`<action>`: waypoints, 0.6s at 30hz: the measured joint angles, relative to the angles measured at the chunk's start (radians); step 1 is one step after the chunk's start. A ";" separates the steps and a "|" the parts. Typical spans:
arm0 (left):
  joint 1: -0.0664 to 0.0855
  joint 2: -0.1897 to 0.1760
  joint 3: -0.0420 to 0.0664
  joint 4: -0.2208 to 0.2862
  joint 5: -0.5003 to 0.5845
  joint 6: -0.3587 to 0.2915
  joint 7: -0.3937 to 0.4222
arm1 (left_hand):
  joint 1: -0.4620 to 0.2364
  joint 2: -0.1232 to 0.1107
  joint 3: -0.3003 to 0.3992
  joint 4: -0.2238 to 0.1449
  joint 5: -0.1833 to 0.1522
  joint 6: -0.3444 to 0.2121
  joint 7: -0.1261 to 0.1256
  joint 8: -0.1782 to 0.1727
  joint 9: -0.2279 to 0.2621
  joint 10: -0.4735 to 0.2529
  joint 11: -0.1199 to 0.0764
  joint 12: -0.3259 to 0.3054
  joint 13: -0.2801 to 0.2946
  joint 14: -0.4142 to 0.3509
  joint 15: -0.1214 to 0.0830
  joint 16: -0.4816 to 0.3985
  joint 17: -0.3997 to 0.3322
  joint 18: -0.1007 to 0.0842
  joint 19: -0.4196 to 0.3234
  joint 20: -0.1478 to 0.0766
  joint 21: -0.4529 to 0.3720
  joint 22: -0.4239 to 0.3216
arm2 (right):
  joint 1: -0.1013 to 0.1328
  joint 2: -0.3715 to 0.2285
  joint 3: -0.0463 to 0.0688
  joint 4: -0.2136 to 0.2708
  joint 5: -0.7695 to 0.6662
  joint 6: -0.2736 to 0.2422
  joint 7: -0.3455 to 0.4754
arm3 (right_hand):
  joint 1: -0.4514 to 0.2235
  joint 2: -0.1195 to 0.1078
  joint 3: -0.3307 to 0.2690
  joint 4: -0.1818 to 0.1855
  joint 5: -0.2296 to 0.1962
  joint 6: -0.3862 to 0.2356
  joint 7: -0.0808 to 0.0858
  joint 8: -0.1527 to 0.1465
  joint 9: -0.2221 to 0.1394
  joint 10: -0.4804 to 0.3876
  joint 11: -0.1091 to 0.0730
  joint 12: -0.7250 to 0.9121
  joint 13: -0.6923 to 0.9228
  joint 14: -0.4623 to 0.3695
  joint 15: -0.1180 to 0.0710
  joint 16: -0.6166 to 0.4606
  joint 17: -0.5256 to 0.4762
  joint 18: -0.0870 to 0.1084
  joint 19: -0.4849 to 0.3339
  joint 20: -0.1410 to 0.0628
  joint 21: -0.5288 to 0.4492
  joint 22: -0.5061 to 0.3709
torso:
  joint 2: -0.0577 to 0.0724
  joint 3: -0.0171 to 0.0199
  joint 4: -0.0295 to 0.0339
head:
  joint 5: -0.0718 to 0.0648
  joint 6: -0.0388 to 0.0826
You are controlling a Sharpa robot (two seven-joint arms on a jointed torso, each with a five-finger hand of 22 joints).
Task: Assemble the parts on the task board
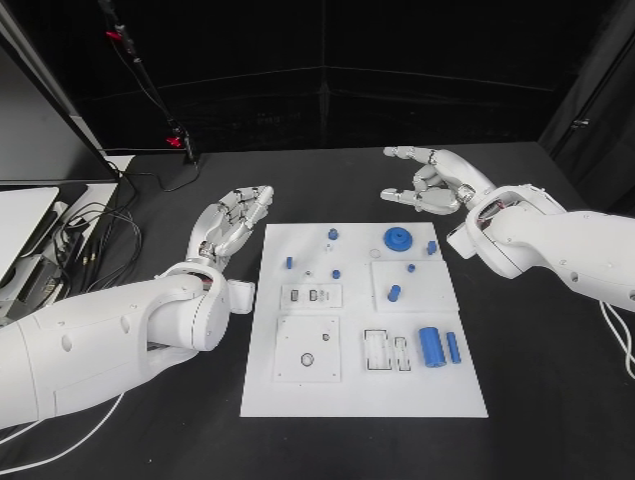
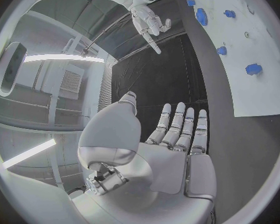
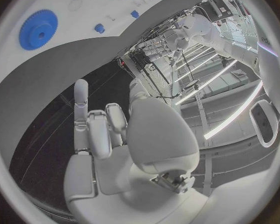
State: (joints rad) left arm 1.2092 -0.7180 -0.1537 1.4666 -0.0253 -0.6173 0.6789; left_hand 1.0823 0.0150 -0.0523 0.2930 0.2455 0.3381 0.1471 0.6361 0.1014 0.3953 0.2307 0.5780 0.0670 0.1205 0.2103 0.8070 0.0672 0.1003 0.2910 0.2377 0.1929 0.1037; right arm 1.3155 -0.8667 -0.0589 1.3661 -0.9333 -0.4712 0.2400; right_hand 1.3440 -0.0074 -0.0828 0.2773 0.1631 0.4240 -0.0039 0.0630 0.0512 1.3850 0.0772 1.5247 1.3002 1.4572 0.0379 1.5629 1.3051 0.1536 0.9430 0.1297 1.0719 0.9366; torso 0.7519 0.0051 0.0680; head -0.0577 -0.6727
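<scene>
Task board [image 1: 360, 395]: white plate mid-table, between both hands.
Left hand [image 1: 235, 222]: empty, fingers straight, just beside board's far left edge.
Right hand [image 1: 433, 185]: empty, fingers partly curled.
Blue gear [image 1: 398, 239]: on board's far end, nearest right hand.

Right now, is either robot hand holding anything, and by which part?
Nothing held. Left robot hand and right robot hand are both empty, off the task board.

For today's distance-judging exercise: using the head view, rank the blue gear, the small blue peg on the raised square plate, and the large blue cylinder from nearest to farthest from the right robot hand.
1. Blue gear, at the board's far edge, just beside the right robot hand.
2. Small blue peg, mid-board on the raised square plate.
3. Large blue cylinder, on the board's near right part.
</scene>
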 measured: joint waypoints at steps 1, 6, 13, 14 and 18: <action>0.000 0.000 0.000 0.000 0.000 0.000 0.000 | 0.000 0.000 0.000 0.000 0.000 0.000 0.000 0.000 -0.001 0.002 0.002 0.000 0.000 0.000 0.000 0.000 0.000 0.000 -0.002 0.002 0.001 0.000 | 0.000 -0.008 0.000 0.003 -0.002 0.007 0.000 | -0.007 -0.006 -0.003 0.003 0.015 0.005 0.005 0.000 0.000 0.046 0.002 0.023 0.005 0.003 0.003 0.004 0.002 -0.034 0.102 0.002 0.100 0.121 | 0.000 0.0000 -0.0003 | -0.005 0.001; 0.000 0.000 0.000 -0.003 0.000 0.000 0.000 | 0.000 0.000 0.000 0.000 0.000 0.000 0.000 0.000 -0.001 0.003 0.003 0.000 0.000 0.000 0.000 0.004 0.000 0.000 -0.003 0.003 0.004 0.000 | -0.005 -0.038 -0.001 0.003 -0.022 0.026 -0.010 | -0.021 -0.019 -0.005 0.005 0.084 0.175 0.111 0.085 0.037 0.082 -0.009 0.044 0.008 0.009 -0.012 0.005 0.003 -0.127 0.497 0.002 0.444 0.368 | -0.001 0.0002 -0.0026 | -0.024 0.002; 0.000 0.002 0.000 -0.007 0.000 0.000 0.000 | 0.000 0.000 0.000 0.000 0.000 0.000 0.000 0.000 -0.001 0.003 0.003 0.000 0.000 0.003 0.003 0.004 0.000 0.000 -0.003 0.003 0.004 0.000 | -0.020 -0.057 -0.001 -0.015 -0.092 0.036 -0.045 | -0.008 -0.020 -0.004 -0.004 0.144 0.270 0.188 0.241 0.094 0.082 0.037 0.044 0.008 0.010 0.028 0.005 0.003 -0.147 0.524 0.039 0.496 0.371 | -0.002 0.0006 -0.0025 | -0.033 0.003; 0.000 0.002 0.000 -0.007 0.000 0.000 0.000 | 0.000 0.000 0.000 0.000 0.000 0.000 0.000 0.000 -0.001 0.003 0.003 0.000 0.000 0.003 0.003 0.004 0.000 0.000 -0.003 0.003 0.004 0.000 | -0.023 -0.057 -0.001 -0.017 -0.112 0.038 -0.056 | -0.004 -0.024 -0.001 -0.007 0.144 0.270 0.188 0.250 0.097 0.082 0.037 0.044 0.008 0.010 0.028 0.005 0.003 -0.147 0.524 0.039 0.496 0.371 | -0.002 0.0007 -0.0023 | -0.033 0.004; 0.000 0.002 0.000 -0.008 0.000 0.000 0.000 | 0.000 0.000 0.000 0.000 0.000 0.000 0.000 0.000 -0.001 0.003 0.003 0.000 0.000 0.003 0.003 0.004 0.000 0.000 -0.003 0.003 0.004 0.000 | -0.034 -0.053 -0.002 -0.024 -0.196 0.050 -0.111 | 0.011 -0.039 0.015 -0.016 0.144 0.270 0.189 0.274 0.105 0.080 0.039 0.044 0.008 0.010 0.028 0.005 0.003 -0.147 0.524 0.046 0.496 0.371 | -0.001 0.0009 -0.0014 | -0.035 0.004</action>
State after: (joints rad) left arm 1.2089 -0.7156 -0.1539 1.4587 -0.0253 -0.6170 0.6789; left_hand 1.0823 0.0150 -0.0523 0.2930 0.2454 0.3381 0.1471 0.6360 0.1002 0.3984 0.2337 0.5779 0.0670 0.1231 0.2128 0.8109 0.0672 0.1003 0.2876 0.2412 0.1968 0.1036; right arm 1.2811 -0.9194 -0.0606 1.3421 -1.1294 -0.4207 0.1285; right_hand 1.3552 -0.0464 -0.0675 0.2614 0.3075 0.6938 0.1846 0.3372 0.1560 1.4647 0.1167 1.5683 1.3080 1.4668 0.0663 1.5684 1.3080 0.0067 1.4665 0.1755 1.5675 1.3080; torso 0.7505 0.0059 0.0665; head -0.0929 -0.6685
